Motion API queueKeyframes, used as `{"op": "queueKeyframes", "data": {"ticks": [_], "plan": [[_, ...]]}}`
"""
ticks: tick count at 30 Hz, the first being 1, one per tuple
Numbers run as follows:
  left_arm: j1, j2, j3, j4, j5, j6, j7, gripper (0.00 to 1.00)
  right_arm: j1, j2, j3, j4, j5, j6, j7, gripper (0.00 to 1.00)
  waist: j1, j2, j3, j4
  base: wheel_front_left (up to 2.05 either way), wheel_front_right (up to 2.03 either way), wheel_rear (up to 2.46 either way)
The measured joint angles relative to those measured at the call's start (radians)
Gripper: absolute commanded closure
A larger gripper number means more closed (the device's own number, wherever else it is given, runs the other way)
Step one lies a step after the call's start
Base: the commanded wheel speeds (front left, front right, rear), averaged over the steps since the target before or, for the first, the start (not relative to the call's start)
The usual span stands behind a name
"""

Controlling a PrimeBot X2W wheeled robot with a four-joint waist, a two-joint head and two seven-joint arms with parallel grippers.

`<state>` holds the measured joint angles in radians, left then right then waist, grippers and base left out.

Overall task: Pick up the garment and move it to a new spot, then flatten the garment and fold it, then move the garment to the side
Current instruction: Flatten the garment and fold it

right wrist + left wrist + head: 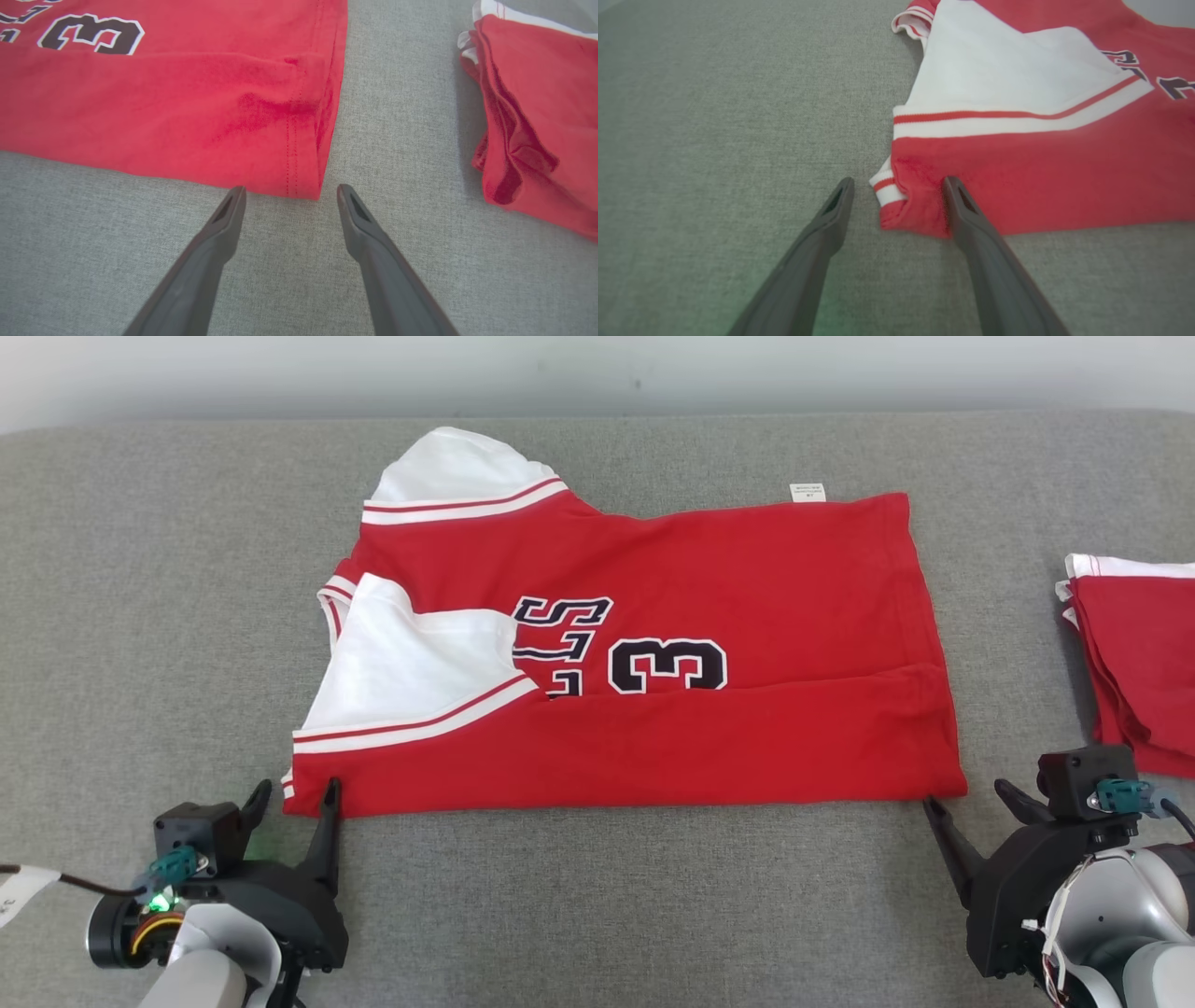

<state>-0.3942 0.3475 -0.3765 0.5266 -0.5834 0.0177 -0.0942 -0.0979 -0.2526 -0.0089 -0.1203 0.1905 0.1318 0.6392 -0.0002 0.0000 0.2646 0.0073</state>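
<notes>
**Red garment (747, 728) lies crosswise, one near corner at each of my grippers**

Red cloth with white sleeves and dark lettering is spread on the grey padded surface (140, 616), directly ahead of me. Its long axis runs from my left to my right, with the collar and sleeves on my left and the hem on my right. The near edge is a straight fold line facing me.

My left gripper (298, 789) sits at the near collar-end corner with its fingers apart. In the left wrist view that corner lies between them, and one finger rests against the red edge. My right gripper (964, 793) is also spread, at the near hem corner. In the right wrist view the corner sits just ahead of the gap between the fingertips, and I cannot tell whether it touches them. Neither gripper holds anything.

Each arm is nearest its own end, so I judge the next fold to be a two-handed pinch of the near edge, carried away from me across the short axis.

A stack of folded red clothes (1134, 663) lies apart from the hem, on my right.
</notes>
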Motion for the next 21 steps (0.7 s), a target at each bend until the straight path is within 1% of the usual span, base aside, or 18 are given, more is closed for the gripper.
{"op": "queueKeyframes", "data": {"ticks": [1,2,3,4,5,6,12,18,21], "plan": [[-0.005,-0.002,-0.001,0.01,-0.001,0.001,0.005,0.0,0.0,0.006,-0.005,0.0,-0.002,0.0,0.008,0.0,0.0001,0.0,0.001,-0.001,0.0,0.0,0.0],[-0.007,-0.006,-0.001,0.02,-0.007,0.0,0.016,0.04,0.0,0.012,-0.01,0.0,-0.007,0.0,0.014,0.0,0.0001,0.0,0.003,-0.002,0.0,0.0,0.0],[-0.012,-0.01,-0.002,0.029,-0.013,0.0,0.022,0.53,0.0,0.017,-0.015,-0.001,-0.012,0.0,0.02,0.0,0.0001,0.0,0.004,-0.003,0.0,0.0,0.0],[-0.018,-0.011,-0.002,0.035,-0.015,0.0,0.023,0.71,0.0,0.023,-0.022,-0.003,-0.018,0.0,0.023,0.0,0.0001,0.0,0.005,-0.004,0.0,0.0,0.0],[-0.021,-0.012,0.0,0.04,-0.02,-0.005,0.024,0.93,0.0,0.029,-0.03,-0.004,-0.022,0.0,0.03,0.0,0.0001,0.0,0.007,-0.005,0.0,0.0,0.0],[-0.021,-0.014,0.0,0.044,-0.023,-0.009,0.024,1.0,0.001,0.035,-0.04,-0.003,-0.027,0.0,0.033,0.0,0.0001,0.0,0.008,-0.006,0.0,0.0,0.0],[-0.027,-0.025,-0.002,0.063,-0.036,-0.027,0.019,1.0,-0.002,0.09,-0.098,0.009,-0.079,0.0,0.051,0.0,0.0001,0.0,0.011,-0.006,0.0,0.0,0.0],[-0.035,-0.03,-0.004,0.066,-0.043,-0.035,0.006,1.0,-0.037,0.135,-0.108,0.041,-0.124,0.0,0.025,0.0,0.0001,0.0,0.02,0.001,0.0,0.0,0.0],[-0.037,-0.033,-0.006,0.064,-0.043,-0.035,-0.001,1.0,-0.062,0.16,-0.13,0.043,-0.133,0.0,0.007,0.0,0.0001,0.0,0.026,0.007,0.0,0.0,0.0]]}}
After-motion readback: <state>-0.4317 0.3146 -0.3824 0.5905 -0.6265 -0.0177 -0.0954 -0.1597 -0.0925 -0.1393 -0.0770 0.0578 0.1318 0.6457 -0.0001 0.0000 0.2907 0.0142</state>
